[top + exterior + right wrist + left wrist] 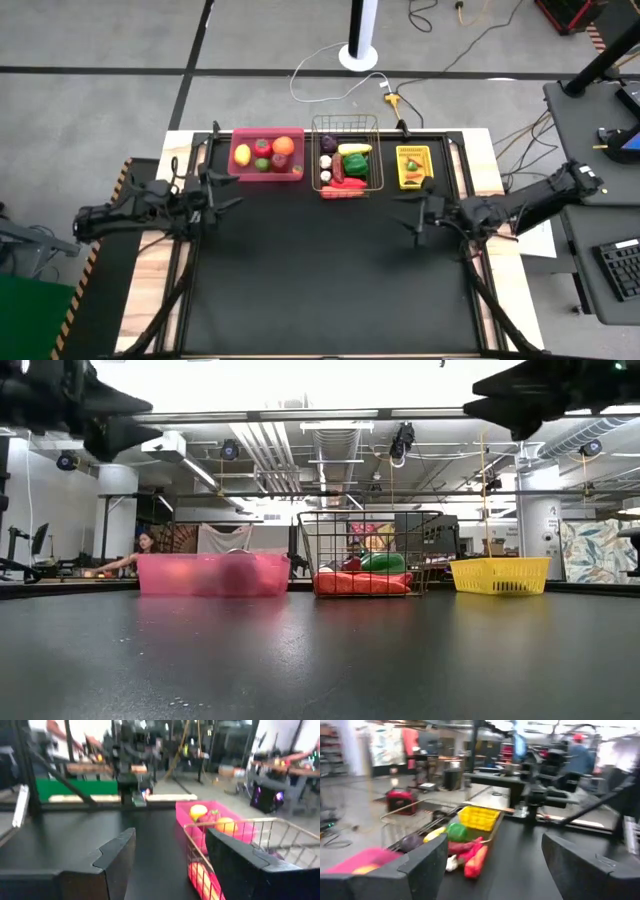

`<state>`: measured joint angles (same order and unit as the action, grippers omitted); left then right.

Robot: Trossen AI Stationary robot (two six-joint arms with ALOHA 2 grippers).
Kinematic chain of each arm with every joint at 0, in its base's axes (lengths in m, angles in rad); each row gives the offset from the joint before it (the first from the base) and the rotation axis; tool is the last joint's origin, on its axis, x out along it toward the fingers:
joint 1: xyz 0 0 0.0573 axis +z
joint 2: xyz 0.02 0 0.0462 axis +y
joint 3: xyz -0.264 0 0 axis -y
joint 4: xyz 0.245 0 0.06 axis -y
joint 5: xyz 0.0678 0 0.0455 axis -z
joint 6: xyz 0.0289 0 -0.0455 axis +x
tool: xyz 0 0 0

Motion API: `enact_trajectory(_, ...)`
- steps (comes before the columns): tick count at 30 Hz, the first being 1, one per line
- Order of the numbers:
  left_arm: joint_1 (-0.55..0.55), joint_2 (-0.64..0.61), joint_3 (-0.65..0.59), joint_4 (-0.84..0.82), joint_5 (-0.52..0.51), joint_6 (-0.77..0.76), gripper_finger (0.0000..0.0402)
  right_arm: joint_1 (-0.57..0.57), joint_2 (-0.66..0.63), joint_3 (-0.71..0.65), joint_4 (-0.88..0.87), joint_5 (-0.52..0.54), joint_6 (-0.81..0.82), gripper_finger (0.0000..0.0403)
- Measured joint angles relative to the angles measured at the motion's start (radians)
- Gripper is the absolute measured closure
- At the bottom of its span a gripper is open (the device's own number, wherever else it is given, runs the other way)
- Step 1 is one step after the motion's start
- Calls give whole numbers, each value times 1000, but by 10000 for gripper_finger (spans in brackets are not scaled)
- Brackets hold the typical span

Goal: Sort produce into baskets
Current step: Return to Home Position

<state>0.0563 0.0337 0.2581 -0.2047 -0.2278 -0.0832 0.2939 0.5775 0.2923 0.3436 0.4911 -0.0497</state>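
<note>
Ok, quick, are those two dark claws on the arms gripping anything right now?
Left gripper: open, empty, near the pink plastic bin.
Right gripper: open, empty, near the small yellow plastic bin.

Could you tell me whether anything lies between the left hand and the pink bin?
Nothing visible does. The left hand hangs open, raised above the black mat just short of the pink bin, and no produce shows on the mat between them.
</note>
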Motion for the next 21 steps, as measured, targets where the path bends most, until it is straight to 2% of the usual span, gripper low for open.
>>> enact_trajectory(3, 1, -34, -53, -3, -68, -25, 109, 0, -82, -91, 86, -39, -34, 170)
enact_trajectory(9, 5, -19, -121, -24, -75, -68, 114, 0, -228, -277, 256, -53, -75, 170)
enact_trajectory(13, 5, -32, -168, -15, -31, -58, 114, 0, -330, -278, 182, -46, -110, 170)
enact_trajectory(21, 5, -25, -155, 3, -24, -70, 114, 0, -543, -279, 57, -47, -195, 170)
